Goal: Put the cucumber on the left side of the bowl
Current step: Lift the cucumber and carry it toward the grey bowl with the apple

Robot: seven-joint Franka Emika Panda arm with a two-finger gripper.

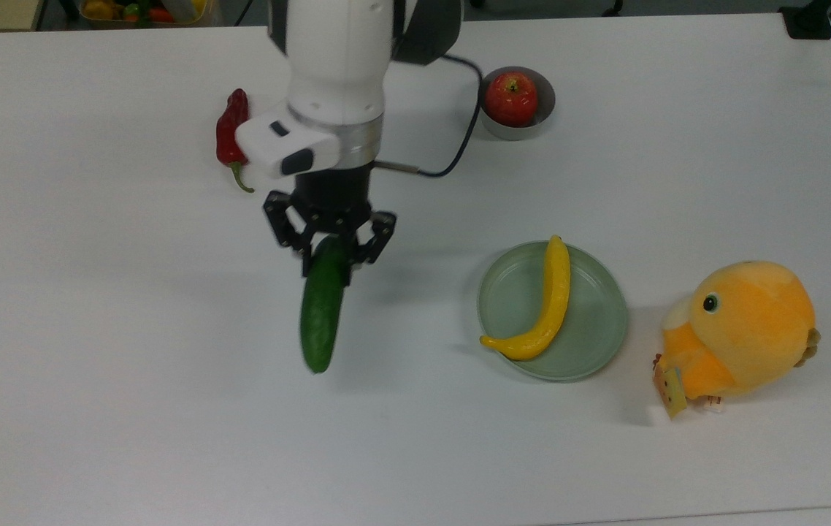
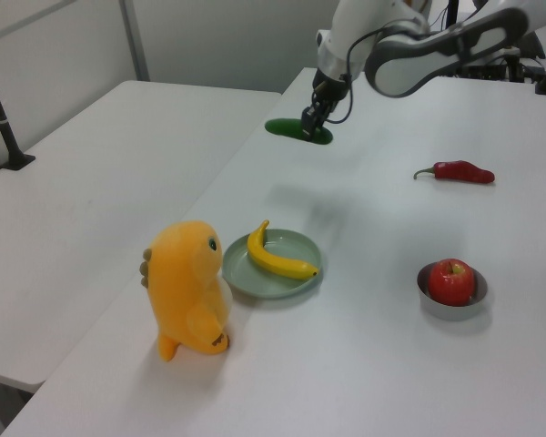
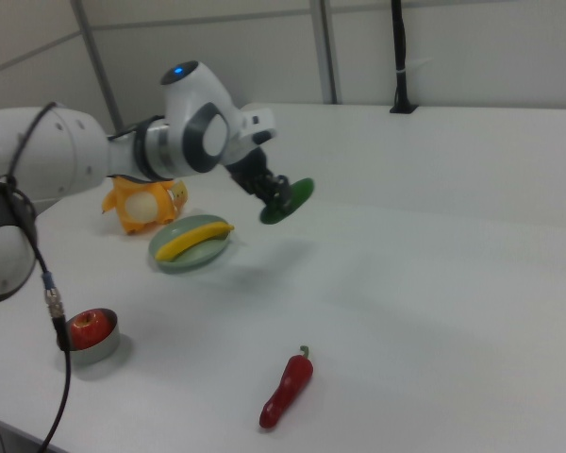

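My gripper [image 1: 329, 257] [image 2: 315, 119] [image 3: 279, 196] is shut on one end of the dark green cucumber [image 1: 322, 310] [image 2: 296, 129] [image 3: 289, 202], which hangs in the air above the white table. Its shadow lies on the table below it. The small grey metal bowl [image 1: 543, 115] [image 2: 457, 308] [image 3: 99, 350] stands at the top view's upper right with a red apple [image 1: 511, 98] [image 2: 451, 280] [image 3: 89, 327] in it, well apart from the cucumber.
A red chili pepper [image 1: 231, 136] [image 2: 460, 171] [image 3: 286, 390] lies left of the arm in the top view. A pale green plate [image 1: 594, 325] [image 2: 266, 284] [image 3: 175, 261] holds a banana [image 1: 545, 305] [image 2: 275, 256] [image 3: 192, 238]. An orange plush toy [image 1: 743, 331] [image 2: 189, 288] [image 3: 140, 201] sits beside the plate.
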